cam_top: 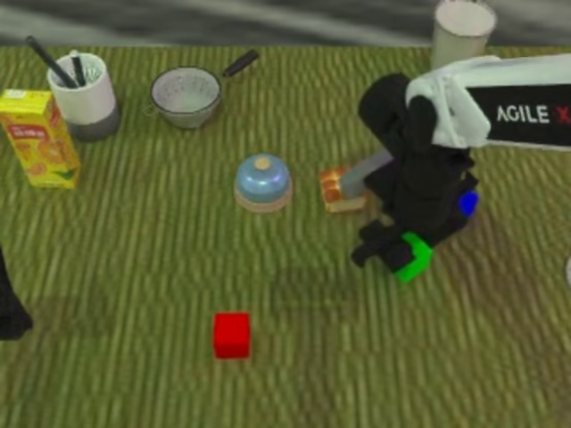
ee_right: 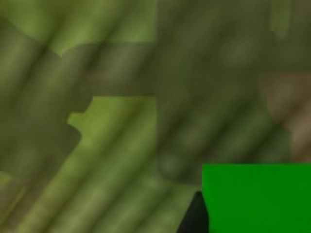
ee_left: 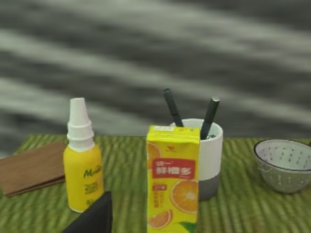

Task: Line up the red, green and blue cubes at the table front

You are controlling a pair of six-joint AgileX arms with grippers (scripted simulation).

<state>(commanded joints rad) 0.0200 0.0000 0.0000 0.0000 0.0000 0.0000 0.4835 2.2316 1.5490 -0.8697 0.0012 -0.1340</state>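
A: Nearest the front, red cube (cam_top: 232,334), alone on the table (cam_top: 134,267), left of centre, nothing touching

B: Green cube?

A: Green cube (cam_top: 413,257) farther back and to the right, pinched at the tip of the right gripper (cam_top: 393,254), dark fingers against its left side. Big and close in the right wrist view too (ee_right: 256,198), one dark finger edge (ee_right: 194,218) against it. Touching the mat or lifted, can't tell

B: Blue one?

A: Blue cube (cam_top: 467,204) just behind the green, mostly hidden under the right arm (cam_top: 482,107), only a corner showing at the arm's right edge. Near the green, not clearly touching

B: Left side?

A: Left gripper (cam_top: 11,312) parked at the left table edge, front half, only a dark piece in view. Fingers spread or pressed, can't tell; one dark tip (ee_left: 95,218) low in the left wrist view

B: Middle row?

A: Blue-domed bell (cam_top: 262,182) on a tan base near centre. Orange-brown bun (cam_top: 337,189) just right of it, partly under the arm

B: Back?

A: Yellow juice carton (cam_top: 37,138) upright at far left. White pen cup (cam_top: 84,94) behind it with two dark pens, then a white colander (cam_top: 187,94) with a dark handle. Pale cup (cam_top: 462,28) at the back right edge. Left wrist view also showing a yellow bottle (ee_left: 82,165) with white nozzle and a brown board (ee_left: 29,167) beside the carton
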